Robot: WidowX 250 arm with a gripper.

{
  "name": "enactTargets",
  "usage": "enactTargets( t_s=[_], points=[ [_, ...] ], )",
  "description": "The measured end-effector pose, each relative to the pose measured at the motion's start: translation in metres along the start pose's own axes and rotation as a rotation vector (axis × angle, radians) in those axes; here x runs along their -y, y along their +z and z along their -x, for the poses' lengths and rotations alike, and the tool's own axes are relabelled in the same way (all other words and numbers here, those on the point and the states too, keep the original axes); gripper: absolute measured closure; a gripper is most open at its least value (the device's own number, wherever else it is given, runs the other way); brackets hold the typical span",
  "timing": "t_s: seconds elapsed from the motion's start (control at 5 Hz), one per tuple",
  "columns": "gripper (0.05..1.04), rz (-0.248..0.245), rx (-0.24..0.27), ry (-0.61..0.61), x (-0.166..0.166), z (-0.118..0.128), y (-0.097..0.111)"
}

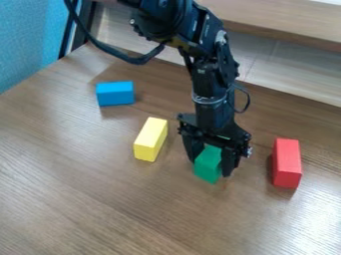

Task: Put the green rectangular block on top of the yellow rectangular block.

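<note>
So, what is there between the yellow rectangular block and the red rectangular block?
The green rectangular block, with the black two-finger gripper open around it; bare wooden tabletop lies on either side. The camera view shows this.

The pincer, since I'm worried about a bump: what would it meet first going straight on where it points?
Pointing down with the green block between its fingers, the pincer would likely meet the brown table first; the slant leaves any gap beneath unclear.
</note>
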State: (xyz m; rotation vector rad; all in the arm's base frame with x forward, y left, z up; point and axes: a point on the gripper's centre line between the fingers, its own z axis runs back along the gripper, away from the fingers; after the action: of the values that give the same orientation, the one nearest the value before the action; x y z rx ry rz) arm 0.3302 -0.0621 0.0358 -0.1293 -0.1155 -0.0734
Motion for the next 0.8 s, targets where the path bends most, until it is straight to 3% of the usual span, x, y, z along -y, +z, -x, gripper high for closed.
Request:
enactTargets(
  t_s=[0.2, 0.8],
  points=[
    [0.491, -0.02, 0.01, 0.011, 0.0009, 0.0001, -0.0014],
    [0.494, -0.05, -0.005, 0.028, -0.0011, 0.0083, 0.0011]
  ],
)
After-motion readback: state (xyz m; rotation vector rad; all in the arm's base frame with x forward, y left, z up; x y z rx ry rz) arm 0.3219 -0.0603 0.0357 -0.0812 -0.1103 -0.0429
